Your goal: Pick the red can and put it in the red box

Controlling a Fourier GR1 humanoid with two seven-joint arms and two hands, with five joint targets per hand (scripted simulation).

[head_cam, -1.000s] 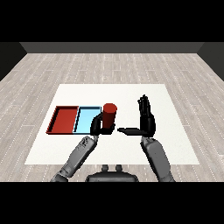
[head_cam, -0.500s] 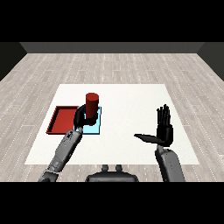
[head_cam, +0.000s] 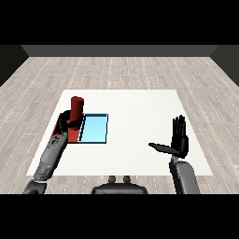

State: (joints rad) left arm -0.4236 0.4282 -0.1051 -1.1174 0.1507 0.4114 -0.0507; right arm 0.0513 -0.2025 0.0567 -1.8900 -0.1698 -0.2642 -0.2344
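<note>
The left hand is curled round the red can, holding it upright over the red box, most of which lies hidden beneath hand and can; the light blue tray sits just to that hand's right. This looks like the placing step (carry done, release not yet): next, lower the can and uncurl. Well apart across the desk, the right hand hovers spread, holding nothing.

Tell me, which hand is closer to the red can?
Left. The left hand is curled round the red can, holding it over the red tray. The right hand is open, far off at the table's other side.
</note>
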